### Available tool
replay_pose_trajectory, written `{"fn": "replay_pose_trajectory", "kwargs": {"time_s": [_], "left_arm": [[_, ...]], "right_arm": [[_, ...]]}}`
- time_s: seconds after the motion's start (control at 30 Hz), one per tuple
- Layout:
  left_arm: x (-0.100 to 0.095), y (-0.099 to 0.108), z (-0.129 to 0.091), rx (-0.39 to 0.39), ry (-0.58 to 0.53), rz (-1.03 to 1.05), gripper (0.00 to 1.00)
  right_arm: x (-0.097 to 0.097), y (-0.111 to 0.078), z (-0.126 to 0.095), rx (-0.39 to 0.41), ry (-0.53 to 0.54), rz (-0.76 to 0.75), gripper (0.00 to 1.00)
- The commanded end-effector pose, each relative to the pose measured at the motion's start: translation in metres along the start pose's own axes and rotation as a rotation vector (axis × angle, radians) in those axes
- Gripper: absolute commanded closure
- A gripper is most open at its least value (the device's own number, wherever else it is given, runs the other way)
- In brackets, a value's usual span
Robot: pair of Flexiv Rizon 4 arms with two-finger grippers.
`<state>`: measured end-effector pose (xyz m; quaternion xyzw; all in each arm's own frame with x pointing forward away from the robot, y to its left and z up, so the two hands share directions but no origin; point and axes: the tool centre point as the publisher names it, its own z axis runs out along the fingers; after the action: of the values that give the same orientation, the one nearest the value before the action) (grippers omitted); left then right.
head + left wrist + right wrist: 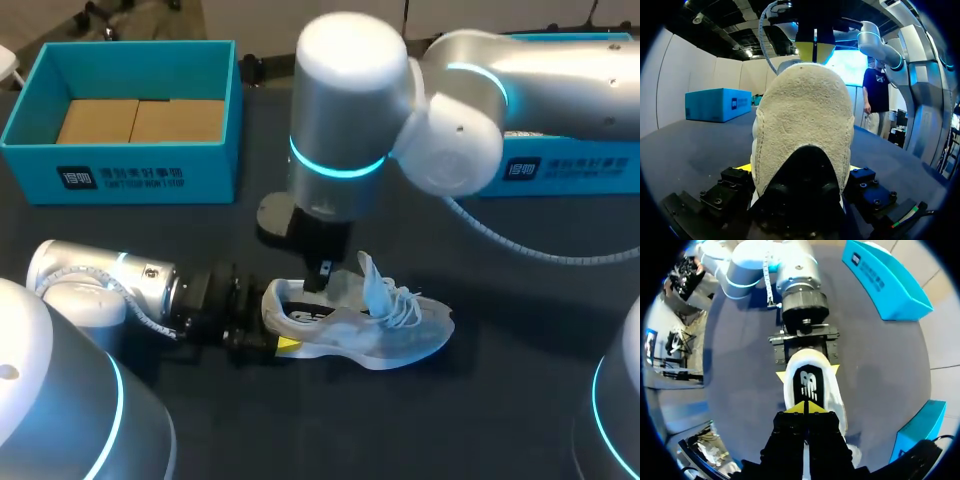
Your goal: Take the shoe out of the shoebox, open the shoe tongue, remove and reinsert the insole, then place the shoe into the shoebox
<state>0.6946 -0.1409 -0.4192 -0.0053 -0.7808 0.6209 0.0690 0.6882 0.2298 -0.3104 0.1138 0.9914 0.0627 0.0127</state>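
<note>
A pale grey shoe [395, 330] with white laces stands on its sole on the dark table, toe pointing right. My left gripper [272, 328] comes in low from the left, and its yellow-tipped fingers press the heel [805, 115] from both sides. From above, my right gripper [805, 407] hangs with its tips shut together in the shoe's opening, just over the black insole [807, 382]. Whether those tips touch the insole is not clear. In the left wrist view the right gripper [815, 50] shows above the heel collar.
The open teal shoebox [150, 170] with brown paper inside stands at the back left. A second teal box part [570, 170] lies at the back right under my right arm. Dark table [500, 400] stretches in front of and to the right of the shoe.
</note>
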Motion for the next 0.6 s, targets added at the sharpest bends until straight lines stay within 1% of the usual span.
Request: {"fn": "replay_pose_trajectory", "kwargs": {"time_s": [0.03, 0.33, 0.37, 0.4, 0.43, 0.5, 0.6], "left_arm": [[0.0, 0.0, -0.001, -0.001, 0.001, 0.0, 1.0], [0.0, 0.0, -0.001, -0.001, 0.001, 0.0, 1.0], [0.0, 0.0, -0.001, -0.001, 0.001, 0.0, 1.0], [0.0, 0.0, -0.001, -0.001, 0.001, 0.0, 1.0], [0.0, 0.0, -0.001, -0.001, 0.001, 0.0, 1.0], [0.0, 0.0, -0.001, -0.001, 0.001, 0.0, 1.0], [0.0, 0.0, -0.001, -0.001, 0.001, 0.0, 1.0]], "right_arm": [[0.011, -0.008, 0.015, -0.042, -0.011, -0.004, 1.0], [0.011, -0.008, 0.015, -0.042, -0.011, -0.004, 1.0], [0.004, -0.004, 0.018, -0.028, -0.008, -0.028, 1.0], [0.003, -0.003, 0.019, -0.022, -0.008, -0.025, 1.0], [-0.003, 0.0, 0.026, 0.004, -0.028, -0.027, 1.0], [-0.008, 0.003, 0.035, -0.001, -0.024, -0.035, 1.0], [-0.015, 0.006, 0.046, 0.019, -0.029, -0.067, 1.0]]}}
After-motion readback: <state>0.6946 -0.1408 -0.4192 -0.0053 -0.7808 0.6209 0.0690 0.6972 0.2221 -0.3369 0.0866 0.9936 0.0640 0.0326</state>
